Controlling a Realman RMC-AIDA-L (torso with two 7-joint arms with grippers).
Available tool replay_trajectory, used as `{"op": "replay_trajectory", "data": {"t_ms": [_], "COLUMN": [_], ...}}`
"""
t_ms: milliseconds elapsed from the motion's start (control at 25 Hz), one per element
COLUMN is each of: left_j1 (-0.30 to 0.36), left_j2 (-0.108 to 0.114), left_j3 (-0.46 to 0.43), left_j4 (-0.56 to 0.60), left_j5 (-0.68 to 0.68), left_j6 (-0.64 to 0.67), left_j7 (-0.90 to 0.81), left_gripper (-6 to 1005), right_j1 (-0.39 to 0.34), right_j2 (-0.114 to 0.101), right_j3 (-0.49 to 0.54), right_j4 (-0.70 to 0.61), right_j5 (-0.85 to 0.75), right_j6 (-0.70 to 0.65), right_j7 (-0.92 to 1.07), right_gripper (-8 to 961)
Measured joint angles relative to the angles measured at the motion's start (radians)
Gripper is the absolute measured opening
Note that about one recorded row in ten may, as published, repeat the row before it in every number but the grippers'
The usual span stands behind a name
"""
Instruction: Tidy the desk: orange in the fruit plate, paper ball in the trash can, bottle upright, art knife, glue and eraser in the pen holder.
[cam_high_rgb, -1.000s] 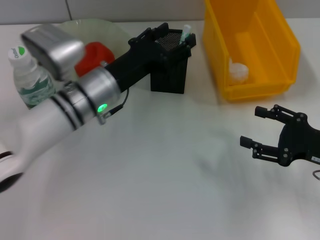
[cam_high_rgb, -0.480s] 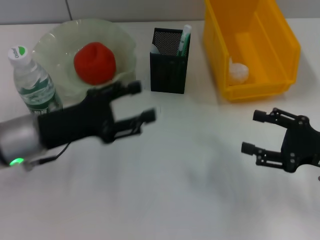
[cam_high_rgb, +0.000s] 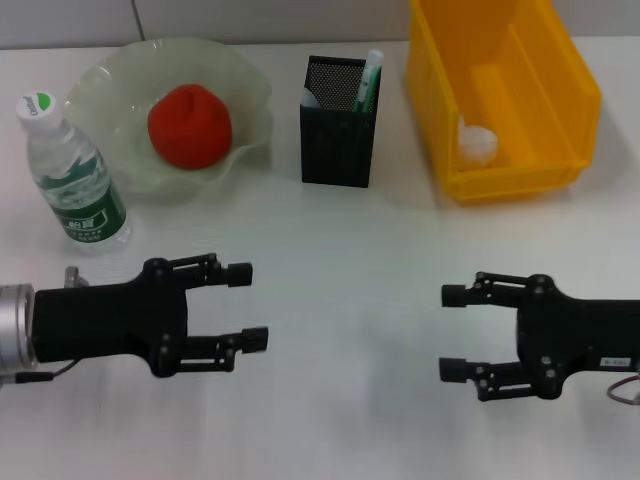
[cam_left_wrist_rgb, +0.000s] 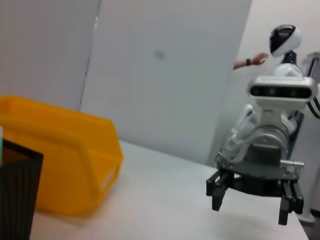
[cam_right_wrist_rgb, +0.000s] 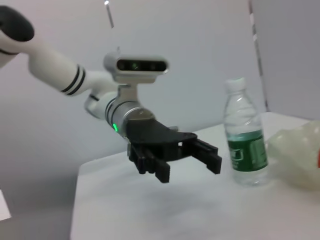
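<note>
Now one orange (cam_high_rgb: 190, 124); one bottle (cam_high_rgb: 68, 171); two open tools

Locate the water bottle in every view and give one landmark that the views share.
Head view: water bottle stands upright at far left, beside the fruit plate.
Left wrist view: not in it.
Right wrist view: upright at right, behind the left gripper.
Shared landmark: left gripper, also in head view.

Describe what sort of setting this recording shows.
Likely a lab mock-up of an office desk: a white table with a pen holder, water bottle and yellow bin, plain walls behind.
</note>
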Motion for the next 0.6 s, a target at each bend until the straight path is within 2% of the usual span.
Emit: {"op": "replay_trajectory", "data": {"t_ms": [320,600], "left_j1": [0.009,0.013], "left_j2": [0.014,0.020], "left_j3": [0.015,0.019], "left_j4": [0.003,0.009], "left_j5": [0.002,0.003], "left_j6": [0.023,0.046], "left_j7": [-0.001,0.004], "left_gripper": [790,789], "right_j1": [0.007,0.013], "right_j2": [0.014,0.015], "right_j3": [-0.009,-0.009], "right_j4": [0.001,0.003], "right_j5": [-0.004,-0.004], "right_j6": [0.007,0.008], "right_j7": [0.003,0.003], "right_gripper": [816,816]}}
